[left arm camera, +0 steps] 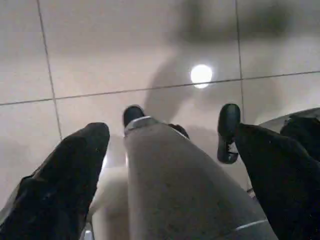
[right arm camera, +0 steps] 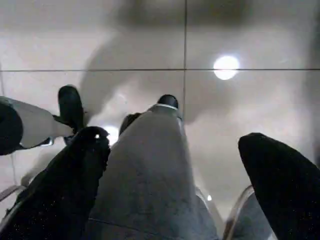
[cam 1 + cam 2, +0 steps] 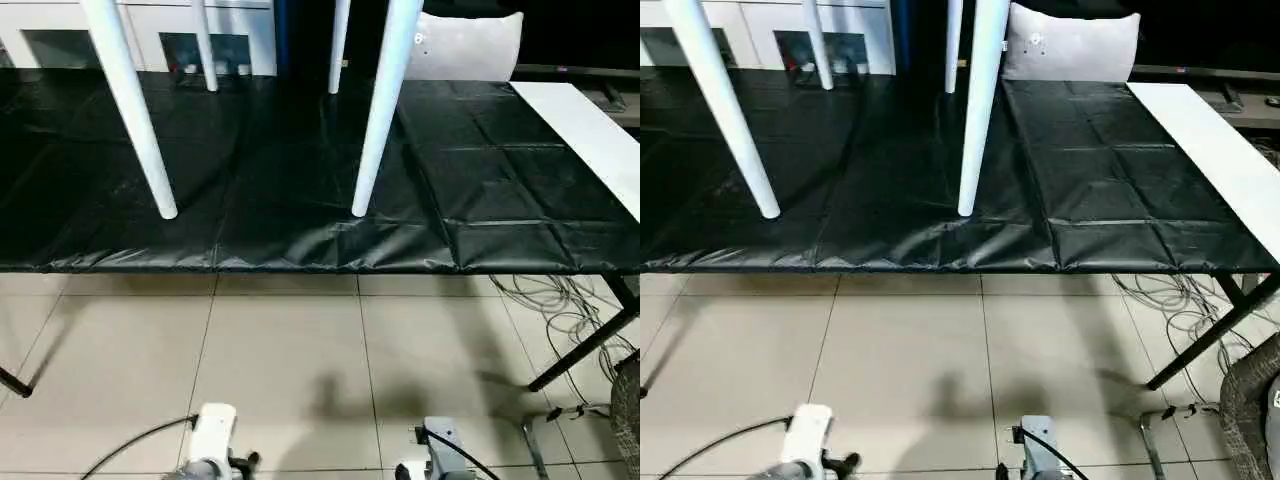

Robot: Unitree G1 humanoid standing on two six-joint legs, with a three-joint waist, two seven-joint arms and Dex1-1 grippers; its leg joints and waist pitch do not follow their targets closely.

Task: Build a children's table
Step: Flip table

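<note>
White legs (image 3: 383,110) of the children's table stand on my black-covered table (image 3: 300,210) at twelve o'clock. Left tool (image 1: 165,165) and right tool (image 2: 170,170) both gape apart, empty, over the tiled floor (image 3: 290,350).

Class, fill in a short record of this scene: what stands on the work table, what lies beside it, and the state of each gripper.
On table: four long white tapered tube legs; the two near ones and stand on their tips
Work surface: large table with creased black cover
Right edge: white flat board
Floor: pale tiles, grey cables
Left gripper: open, empty, over floor
Right gripper: open, empty, over floor
</note>
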